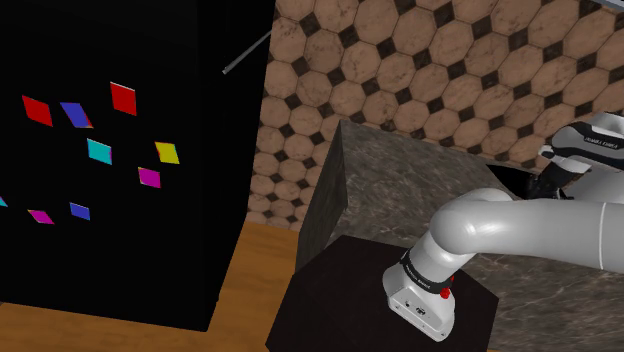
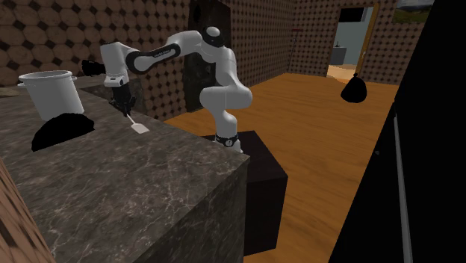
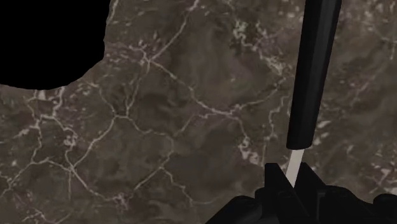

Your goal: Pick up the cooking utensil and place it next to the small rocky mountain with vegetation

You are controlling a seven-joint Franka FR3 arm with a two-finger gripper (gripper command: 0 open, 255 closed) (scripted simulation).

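Spatula pinched in my end effector, low over the desk near its arm-side edge; black mound close by, open desk between them.

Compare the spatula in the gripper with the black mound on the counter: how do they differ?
The spatula is long and thin; the black mound is low, broad and rounded. The spatula is part white, part black; the mound is black all over. The spatula is clasped in the gripper; the mound rests free on the counter. Both are near the pale pot.
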